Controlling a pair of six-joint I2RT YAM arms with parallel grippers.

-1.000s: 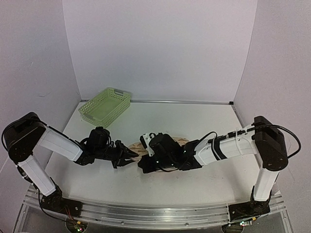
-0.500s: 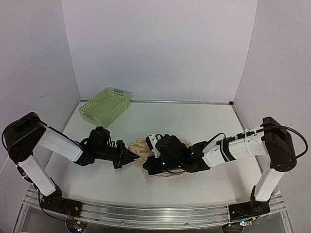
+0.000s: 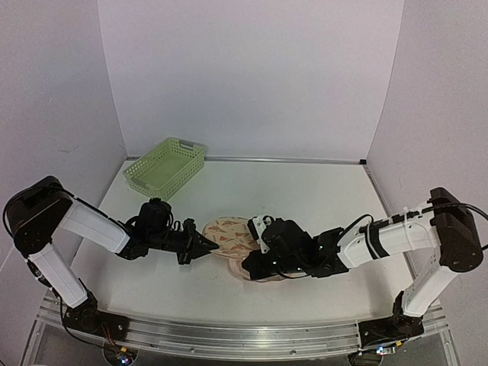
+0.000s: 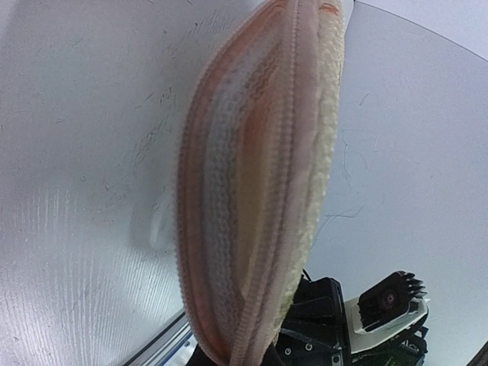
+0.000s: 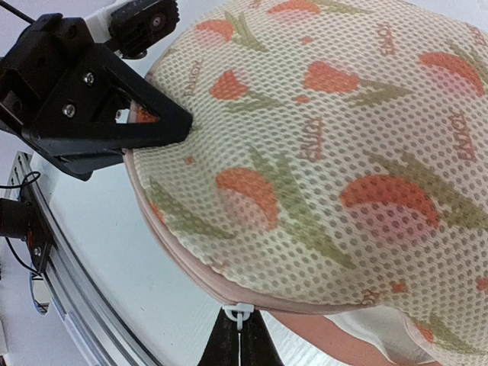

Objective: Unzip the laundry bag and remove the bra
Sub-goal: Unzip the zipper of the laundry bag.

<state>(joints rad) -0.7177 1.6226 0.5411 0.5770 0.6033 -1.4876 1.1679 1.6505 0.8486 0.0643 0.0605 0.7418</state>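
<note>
1. The laundry bag (image 3: 231,229) lies on the table (image 3: 305,191), between the two grippers' fingers.
2. The left gripper (image 3: 213,245) pinches the bag's left edge.
3. The right gripper (image 5: 240,347) has its fingers pressed together on the white zip pull (image 5: 238,313), at the bag's near edge.
4. The green basket (image 3: 165,168) stands well apart, behind the left fingers.

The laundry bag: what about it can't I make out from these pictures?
- The bra: it shows in no view. The laundry bag has fabric that hides whatever is inside.
- How far the zip is open: in the top view the right arm covers the bag's right half. The right wrist view shows only the stretch by the zip pull.
- The left pincer: in the right wrist view its lower finger is hidden under the bag.
</note>
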